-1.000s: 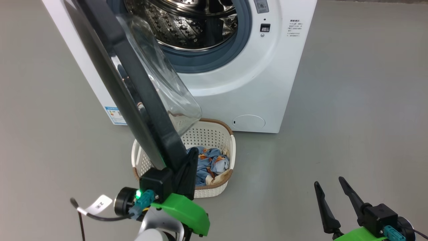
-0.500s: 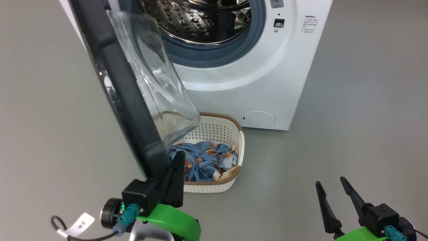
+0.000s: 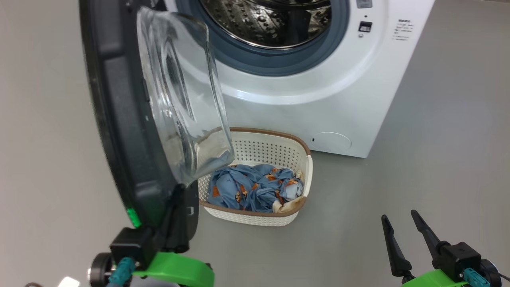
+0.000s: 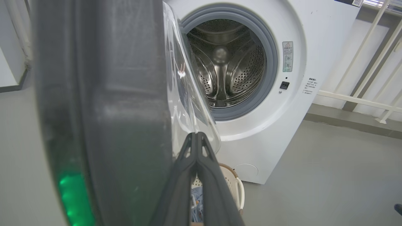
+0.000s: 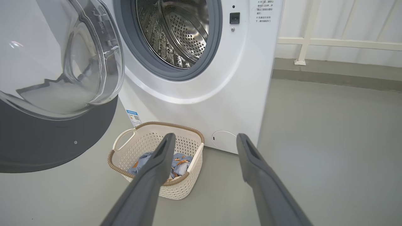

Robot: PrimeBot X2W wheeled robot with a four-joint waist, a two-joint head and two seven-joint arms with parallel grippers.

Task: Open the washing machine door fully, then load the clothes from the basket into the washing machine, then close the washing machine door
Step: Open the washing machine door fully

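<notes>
Door-opening step, seemingly near its end: left end effector [image 3: 179, 199], fingers pressed together, rests against the lower rim of the washing machine door [image 3: 119, 119] at frame left, right end effector [image 3: 399, 215] hangs spread at lower right, and the next move likely calls for grasping the clothes [image 3: 251, 187] in the central basket [image 3: 263, 217].

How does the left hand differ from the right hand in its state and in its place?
The left hand has its fingers shut together; the right hand has them wide apart. The left hand lies close against the black rim of the washing machine door; the right hand hangs free above the floor, away from the door. Both have long dark fingers, and both hold nothing.
</notes>
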